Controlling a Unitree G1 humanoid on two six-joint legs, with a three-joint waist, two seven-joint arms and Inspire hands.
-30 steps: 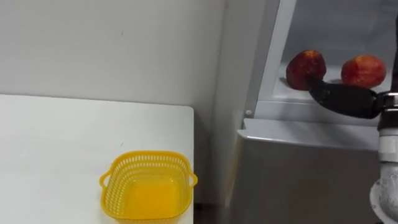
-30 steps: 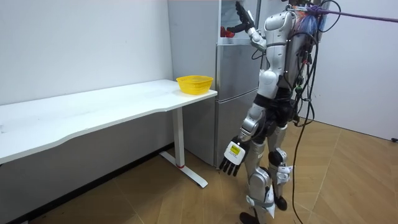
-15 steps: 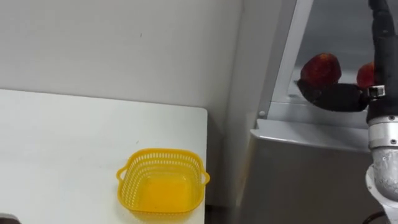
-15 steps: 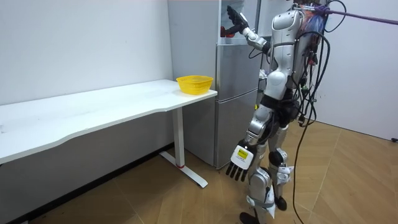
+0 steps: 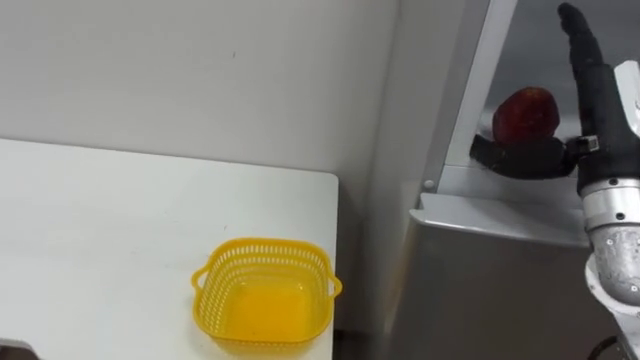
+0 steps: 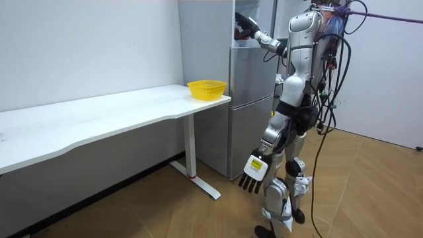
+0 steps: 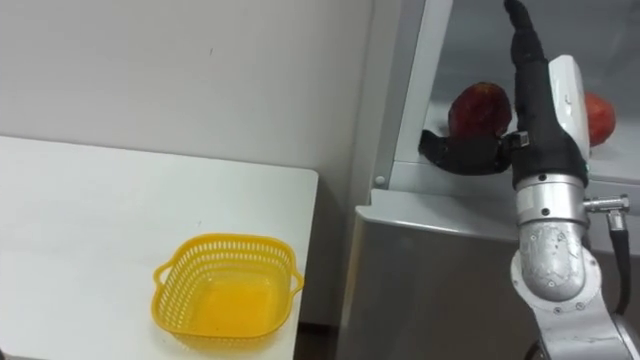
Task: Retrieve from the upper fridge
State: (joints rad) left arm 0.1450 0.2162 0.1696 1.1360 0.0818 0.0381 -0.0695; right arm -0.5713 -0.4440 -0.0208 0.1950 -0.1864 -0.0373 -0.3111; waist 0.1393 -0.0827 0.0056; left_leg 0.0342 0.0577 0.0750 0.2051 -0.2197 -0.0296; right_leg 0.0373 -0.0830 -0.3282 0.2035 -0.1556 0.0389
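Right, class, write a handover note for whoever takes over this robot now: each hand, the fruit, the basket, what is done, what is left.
Right hand: open, fingers straight up inside the silver fridge's open upper compartment, thumb stretched across the front of the left round red apple; no grasp.
Left hand: open, hanging beside the thigh.
Second red apple: same shelf, behind the right hand.
Yellow plastic mesh basket: empty, on the white table's corner beside the fridge.
Done: reach in. Left: grasp an apple, bring it out.
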